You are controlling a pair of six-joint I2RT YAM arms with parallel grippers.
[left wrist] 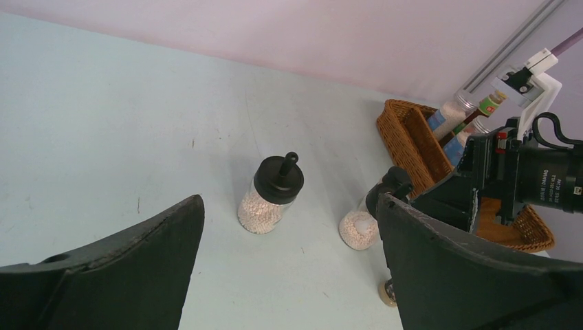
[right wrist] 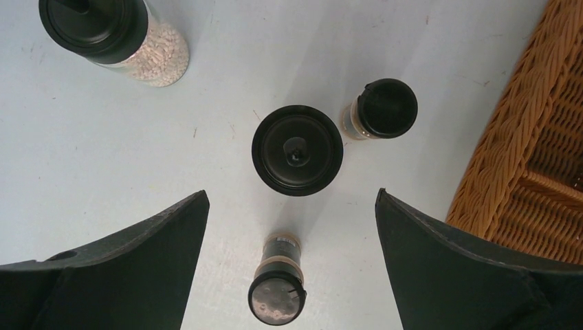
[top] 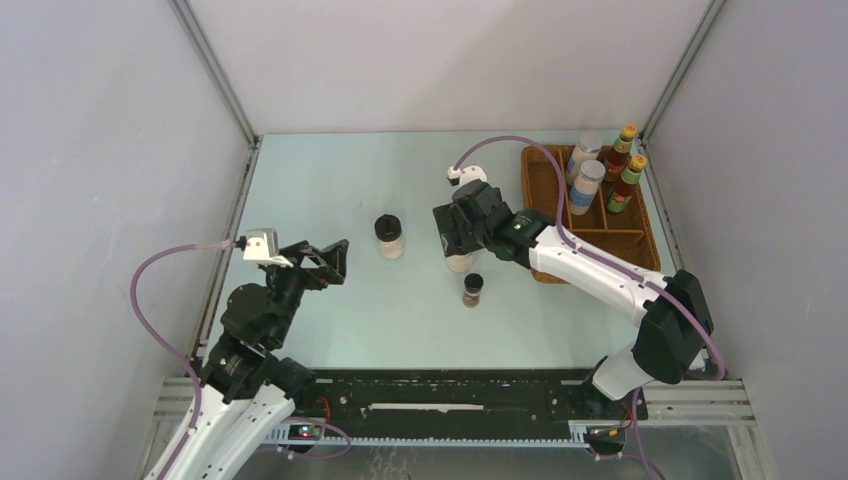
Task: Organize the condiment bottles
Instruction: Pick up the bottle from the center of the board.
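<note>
Half the job is looking done: two red sauce bottles (top: 622, 158) and two silver-lidded jars (top: 586, 186) are standing in the wicker tray (top: 640, 243). Two black-lidded jars (right wrist: 297, 150) and two tiny dark jars (right wrist: 387, 108) are waiting on the table (top: 330, 190). The right gripper (right wrist: 291, 196) is hanging spread over one black-lidded jar, and the left gripper (top: 338, 262) is idling spread and empty.

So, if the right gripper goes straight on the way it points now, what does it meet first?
Most likely the black-lidded glass jar of white grains, centred under the open right gripper; depth is unclear.

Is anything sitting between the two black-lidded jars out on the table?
No, just bare table between one black-lidded jar and the other black-lidded jar; the left wrist view shows it.
</note>
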